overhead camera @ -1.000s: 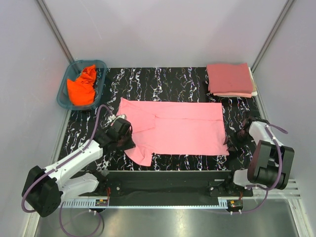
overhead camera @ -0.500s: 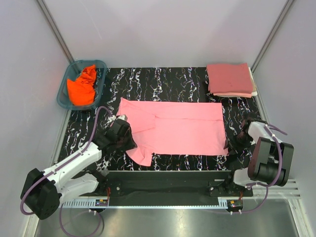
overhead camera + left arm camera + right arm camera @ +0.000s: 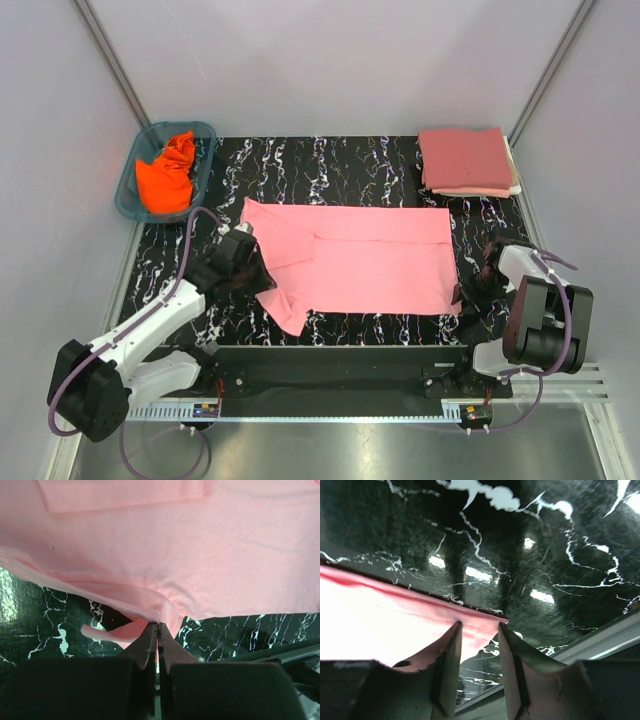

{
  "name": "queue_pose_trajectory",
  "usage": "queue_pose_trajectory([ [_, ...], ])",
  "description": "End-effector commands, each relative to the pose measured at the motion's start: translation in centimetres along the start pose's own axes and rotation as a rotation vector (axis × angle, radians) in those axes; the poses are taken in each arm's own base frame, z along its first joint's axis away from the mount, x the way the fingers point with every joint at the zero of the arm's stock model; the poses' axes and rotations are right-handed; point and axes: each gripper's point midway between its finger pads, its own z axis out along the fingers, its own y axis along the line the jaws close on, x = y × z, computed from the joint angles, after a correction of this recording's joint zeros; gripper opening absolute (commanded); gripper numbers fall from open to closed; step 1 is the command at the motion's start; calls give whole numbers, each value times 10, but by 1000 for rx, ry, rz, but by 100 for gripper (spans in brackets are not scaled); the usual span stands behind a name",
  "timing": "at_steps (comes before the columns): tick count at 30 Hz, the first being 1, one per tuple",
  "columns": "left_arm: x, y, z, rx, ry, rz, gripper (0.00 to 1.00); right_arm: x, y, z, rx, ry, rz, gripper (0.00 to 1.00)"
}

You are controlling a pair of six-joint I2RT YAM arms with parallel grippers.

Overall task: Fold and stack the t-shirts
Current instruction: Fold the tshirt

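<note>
We are looking at a light pink cotton t-shirt lying spread flat across the middle of the black white-veined bench, its long side running left to right. One sleeve is sitting folded in over the body near the left end.

Our left gripper is working at the shirt's near left edge. From the left wrist view, the left gripper is pressing its jaws tight together, and they are pinching a small ridge of the pink cloth. That pinched edge is standing a little off the bench, with dark surface showing under it.

Our right gripper is sitting low at the shirt's near right corner. In the right wrist view, the right gripper is holding its jaws partly apart. The hemmed corner of the shirt is lying on the bench just past the fingertips, and nothing is being squeezed between them.

At the far right corner of the bench, a rose-red folded t-shirt is resting on top of a cream folded t-shirt, whose edges are showing beneath it. At the far left corner, a bright orange crumpled t-shirt is lying inside a teal plastic basket.
</note>
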Motion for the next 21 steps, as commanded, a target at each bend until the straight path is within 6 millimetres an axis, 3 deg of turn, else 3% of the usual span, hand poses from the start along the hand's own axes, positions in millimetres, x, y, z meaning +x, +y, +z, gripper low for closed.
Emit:
queue_pose_trajectory([
  [1,-22,-25,-5,85,-35,9,0,-2,-5,-1,45,-27,-29,41],
  [5,-30,-31,-6,104,-42,2,0,-5,-5,-1,49,-43,-39,25],
  [7,-35,-30,-6,104,-46,0,0,-8,-6,-1,53,-54,-58,8],
  [9,-41,-29,-7,105,-55,-7,0,-8,-5,-1,49,-52,-64,0],
  [21,-83,-19,-2,82,-87,-21,0,-16,26,-11,-54,-34,-119,1],
])
